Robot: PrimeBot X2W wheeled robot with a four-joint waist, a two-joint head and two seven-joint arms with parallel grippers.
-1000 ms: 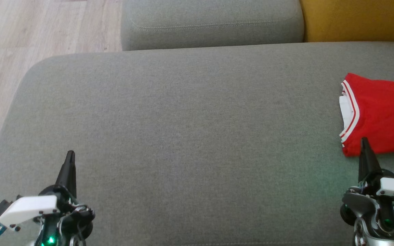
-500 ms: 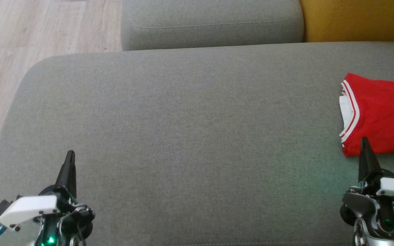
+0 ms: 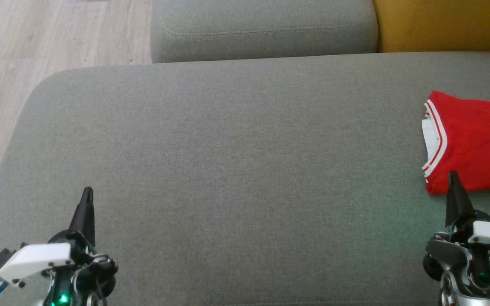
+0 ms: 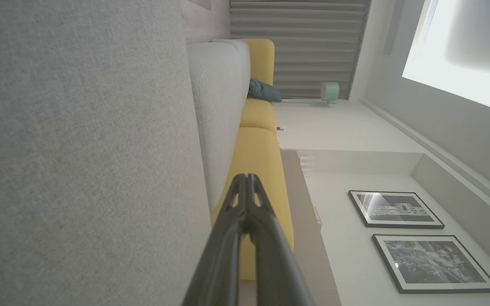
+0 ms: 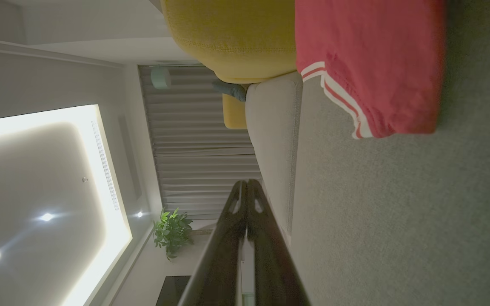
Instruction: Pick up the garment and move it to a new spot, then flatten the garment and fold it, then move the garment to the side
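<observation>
Garment: your red garment (image 3: 474, 146) lies folded and flat on the grey seat (image 3: 228, 170). It is at the far right of your head view, where the frame cuts it off.
Striped edge: its white-and-red striped edge (image 3: 440, 140) faces left, toward the middle of the seat.
Left end effector: your left end effector (image 3: 87, 191) sits at the lower left of the head view, over the seat. Its fingers are pressed together with nothing between them, and it is well apart from the garment.
Right end effector: your right end effector (image 3: 453, 174) sits at the lower right, fingers likewise together and empty. In the head view its tip overlaps the garment's near edge. The right wrist view shows grey seat between the tip and the cloth.
Hold: neither end effector grips the garment.
Surroundings: a grey back cushion (image 3: 262, 29) stands beyond the seat, with a yellow cushion (image 3: 440, 25) just beside it on the right. Pale wood floor (image 3: 36, 51) shows at the upper left.
Left wrist view: you look along the joined fingers, past the seat, to two framed pictures (image 4: 415, 238) on a white wall.
</observation>
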